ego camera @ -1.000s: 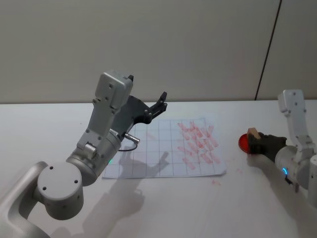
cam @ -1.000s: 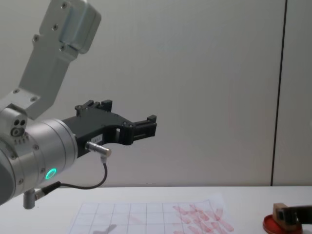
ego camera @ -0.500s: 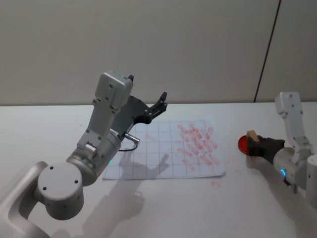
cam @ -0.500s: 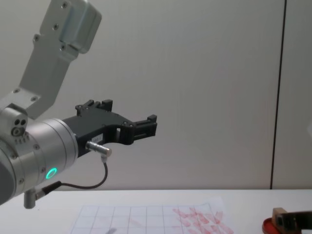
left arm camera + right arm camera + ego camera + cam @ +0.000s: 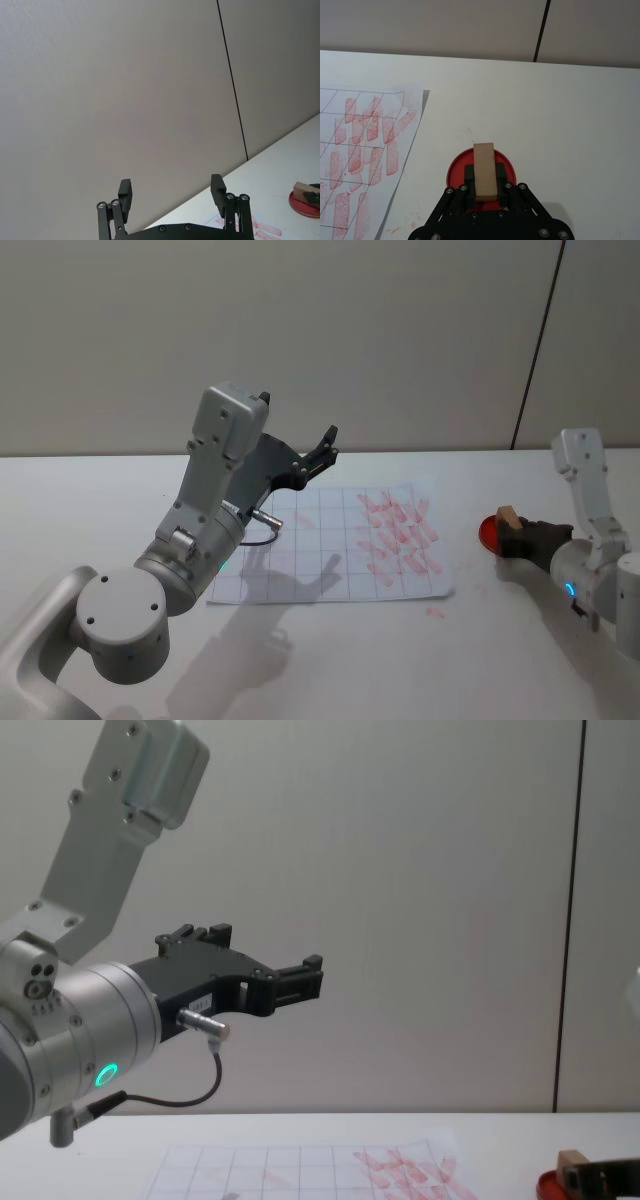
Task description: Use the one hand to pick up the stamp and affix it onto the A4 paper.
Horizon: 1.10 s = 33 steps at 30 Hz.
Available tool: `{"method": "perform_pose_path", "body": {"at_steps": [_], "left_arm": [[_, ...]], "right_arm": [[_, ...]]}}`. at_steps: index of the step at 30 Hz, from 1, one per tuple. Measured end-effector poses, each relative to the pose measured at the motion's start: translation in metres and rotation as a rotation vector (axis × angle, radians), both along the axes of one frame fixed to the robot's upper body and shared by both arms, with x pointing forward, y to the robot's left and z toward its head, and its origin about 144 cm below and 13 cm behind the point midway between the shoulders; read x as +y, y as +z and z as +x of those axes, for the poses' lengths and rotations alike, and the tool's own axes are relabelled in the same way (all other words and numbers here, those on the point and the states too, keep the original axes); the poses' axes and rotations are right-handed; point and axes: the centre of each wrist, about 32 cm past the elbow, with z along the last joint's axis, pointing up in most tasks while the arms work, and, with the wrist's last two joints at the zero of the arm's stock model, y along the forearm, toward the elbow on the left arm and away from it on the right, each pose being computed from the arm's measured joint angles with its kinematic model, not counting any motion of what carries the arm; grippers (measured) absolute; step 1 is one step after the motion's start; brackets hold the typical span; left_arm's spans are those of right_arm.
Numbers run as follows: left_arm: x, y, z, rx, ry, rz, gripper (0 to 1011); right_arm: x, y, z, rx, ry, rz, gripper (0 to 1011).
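- Currently, right black slim-fingered gripper pinches small tan wooden stamp block at flat round red ink pad.
- White gridded A4 paper sheet, red-marked, lies beside the pad.
- Left black gripper raised above the sheet, fingers spread.

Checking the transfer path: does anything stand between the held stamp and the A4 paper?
Nothing visible. The right gripper holds the stamp over the red ink pad; bare table separates it from the A4 paper. The left gripper hangs raised.
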Motion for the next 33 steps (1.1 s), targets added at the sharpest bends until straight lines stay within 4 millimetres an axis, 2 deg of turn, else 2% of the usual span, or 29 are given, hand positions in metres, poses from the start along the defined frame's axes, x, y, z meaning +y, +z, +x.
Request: {"method": "perform_pose_path", "body": {"at_steps": [11,18,24,33], "left_arm": [[0.000,0.000,0.000,0.000,0.000,0.000,1002],[0.000,0.000,0.000,0.000,0.000,0.000,1001],[0.000,0.000,0.000,0.000,0.000,0.000,1002],[0.000,0.000,0.000,0.000,0.000,0.000,1001]], "right_arm": [[0.001,0.009,-0.001,-0.055,0.007,-0.018,218],[0.005,0.028,-0.002,-0.139,0.030,-0.019,218],[0.015,0.046,-0.003,-0.214,0.080,-0.010,218],[0.034,0.058,-0.008,-0.235,0.166,0.005,218]]}}
